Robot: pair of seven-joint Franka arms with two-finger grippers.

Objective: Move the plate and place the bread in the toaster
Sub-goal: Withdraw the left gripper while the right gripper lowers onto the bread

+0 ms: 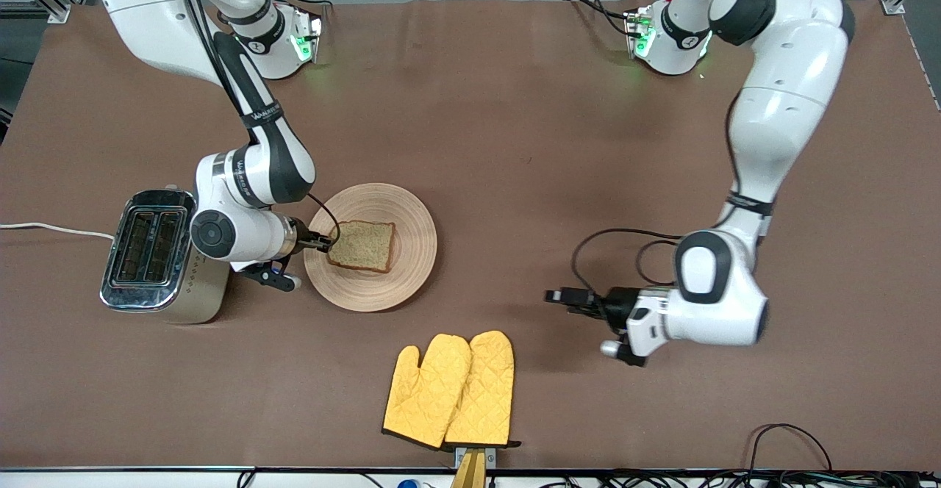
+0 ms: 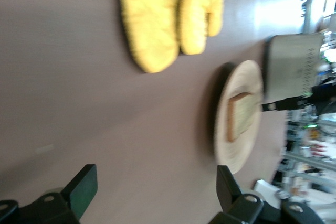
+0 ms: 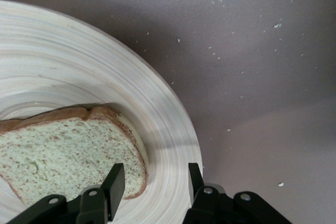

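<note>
The pale wooden plate (image 1: 401,212) lies on the brown table beside the toaster (image 1: 151,253), toward the right arm's end. The bread (image 1: 364,244) lies flat on the plate. My right gripper (image 1: 327,242) reaches in low from the toaster's side, and its fingers stand apart. In the right wrist view the gripper (image 3: 155,182) has one finger over the bread's (image 3: 63,156) corner and the other over the plate's (image 3: 79,72) rim. My left gripper (image 1: 560,297) hangs open over bare table toward the left arm's end. It (image 2: 157,182) holds nothing and faces the plate (image 2: 236,156).
A pair of yellow oven mitts (image 1: 452,392) lies near the table's front edge, nearer the front camera than the plate. The toaster's white cord (image 1: 51,229) runs off toward the table's edge. Brown tabletop lies between the plate and the left gripper.
</note>
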